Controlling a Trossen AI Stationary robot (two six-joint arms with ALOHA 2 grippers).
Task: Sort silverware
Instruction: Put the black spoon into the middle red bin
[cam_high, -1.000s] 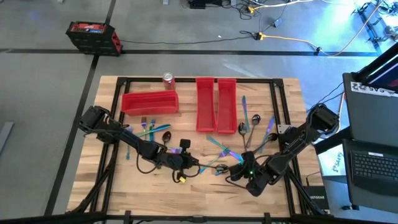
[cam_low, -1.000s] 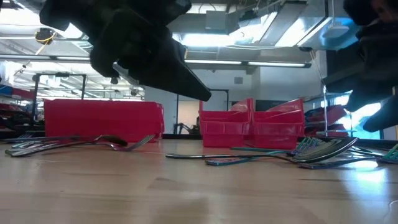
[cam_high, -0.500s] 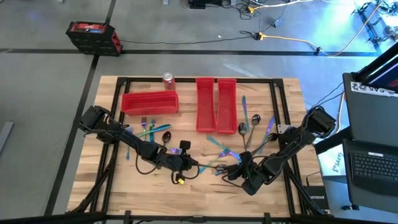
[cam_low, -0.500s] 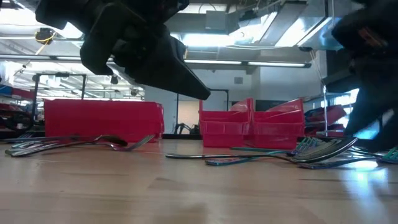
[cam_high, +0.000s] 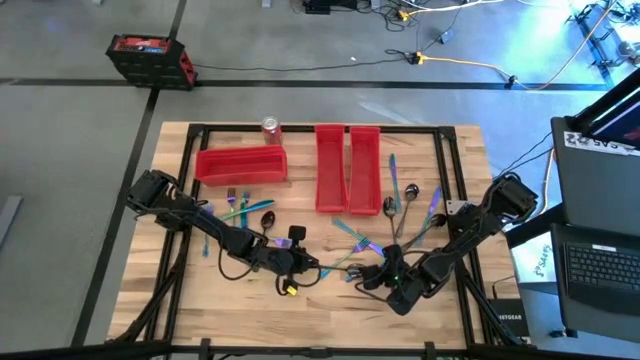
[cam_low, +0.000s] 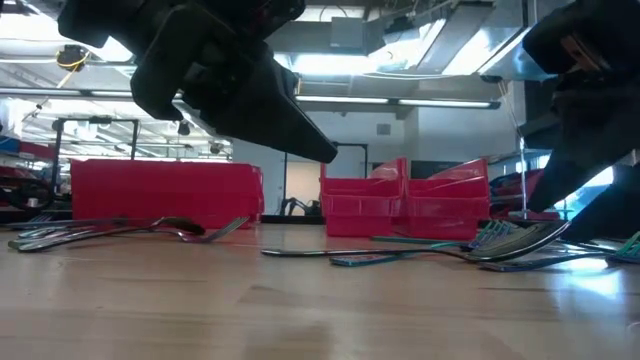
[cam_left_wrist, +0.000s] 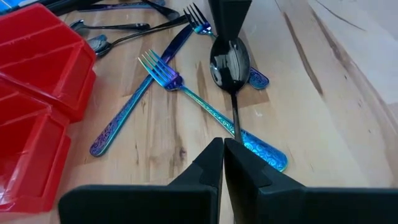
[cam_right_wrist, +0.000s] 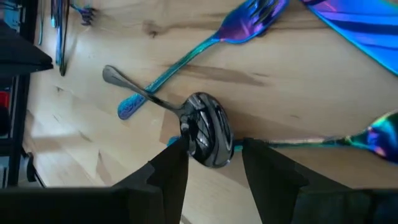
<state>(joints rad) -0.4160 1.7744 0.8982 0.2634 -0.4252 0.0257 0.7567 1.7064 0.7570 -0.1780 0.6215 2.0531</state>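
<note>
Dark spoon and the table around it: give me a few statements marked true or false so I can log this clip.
1. Three red bins sit on the table. True.
2. The left hand is open. False: its fingers are pressed shut, and it hovers just short of the dark spoon's handle.
3. The bowl of the dark spoon lies between the fingers of the right hand. True: the fingers stand apart on either side of it.
4. The red soda can stands inside a bin. False: it stands on the table, beside the bin that lies sideways, near the far edge.
</note>
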